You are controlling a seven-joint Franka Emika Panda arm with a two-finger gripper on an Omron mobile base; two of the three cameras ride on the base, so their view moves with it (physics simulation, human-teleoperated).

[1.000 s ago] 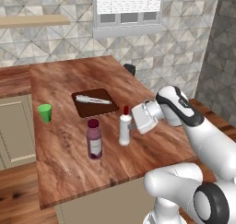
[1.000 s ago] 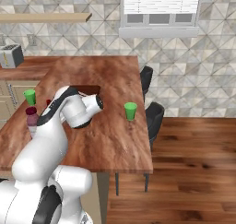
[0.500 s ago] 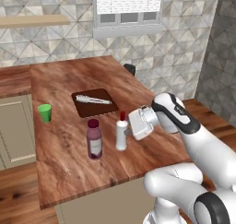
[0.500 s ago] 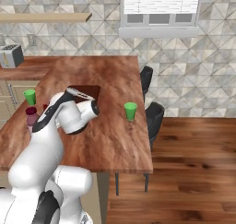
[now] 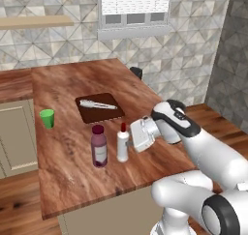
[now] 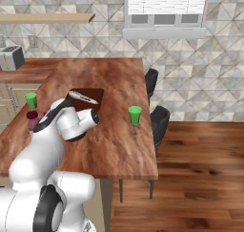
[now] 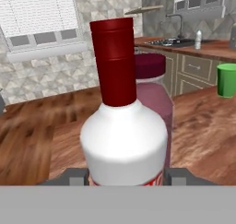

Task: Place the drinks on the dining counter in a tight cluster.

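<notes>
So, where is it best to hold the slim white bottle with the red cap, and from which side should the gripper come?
Grip the white bottle on its straight round body below the shoulder, not on the narrow red cap. It stands upright, so level jaws fit across it. Probably come from its right side, where the gripper already is, since the purple bottle stands close on its left.

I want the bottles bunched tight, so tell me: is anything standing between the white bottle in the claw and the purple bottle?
Nothing visible does. The claw grips the white bottle, and only bare dining counter separates it from the purple bottle.
</notes>
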